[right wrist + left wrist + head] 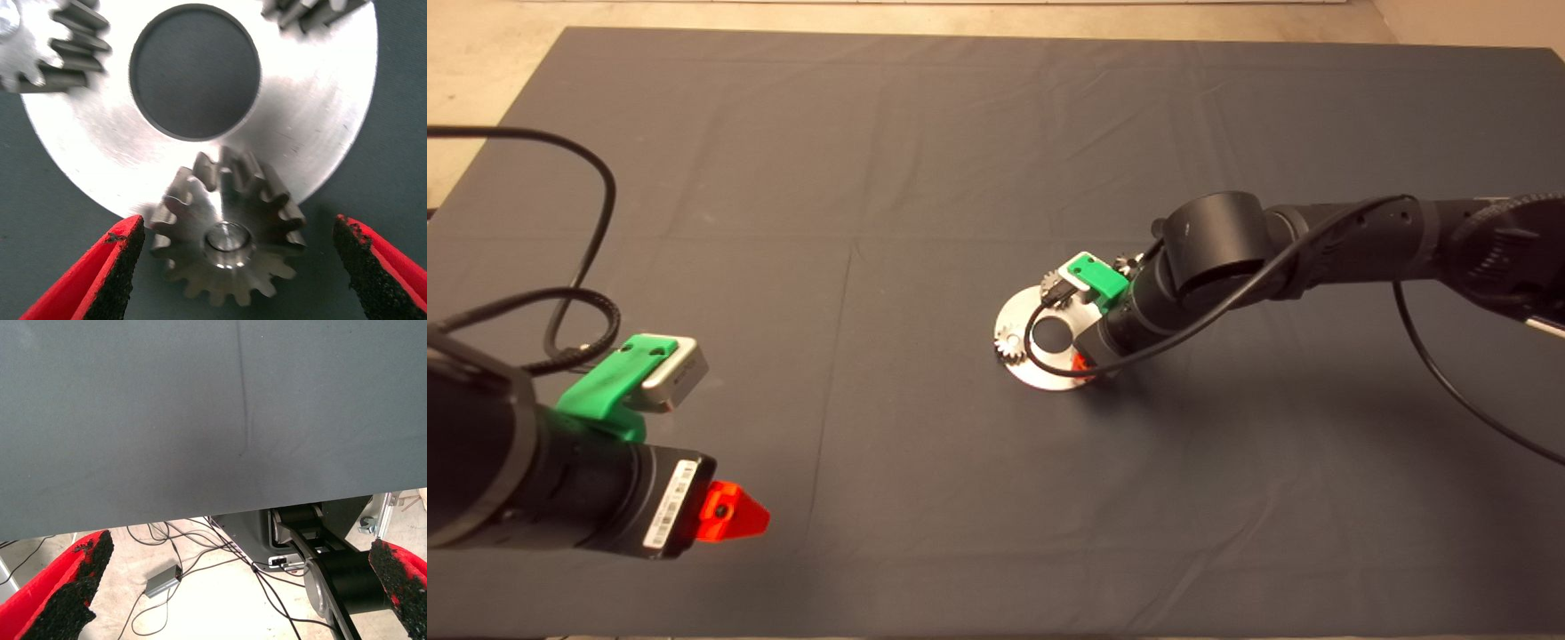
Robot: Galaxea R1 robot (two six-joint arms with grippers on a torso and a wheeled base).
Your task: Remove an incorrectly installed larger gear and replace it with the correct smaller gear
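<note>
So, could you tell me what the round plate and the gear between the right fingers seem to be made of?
The round silver plate with a centre hole looks like brushed bare metal with fine scratches. The flared grey toothed gear looks like duller steel with glinting tooth edges.

Both arms are black and built of round, cylinder-like segments. The left arm ends in a wrist sleeve bearing a white barcode label, with a bright green bracket carrying a small silver-grey camera box. A red triangular finger with a screw hole juts from its end. Thin black cables loop above it. The right arm has a fat drum-shaped joint, a green bracket and a black cable trailing along it. In the wrist views the left fingers and the right fingers are red with rough black pads.
</note>
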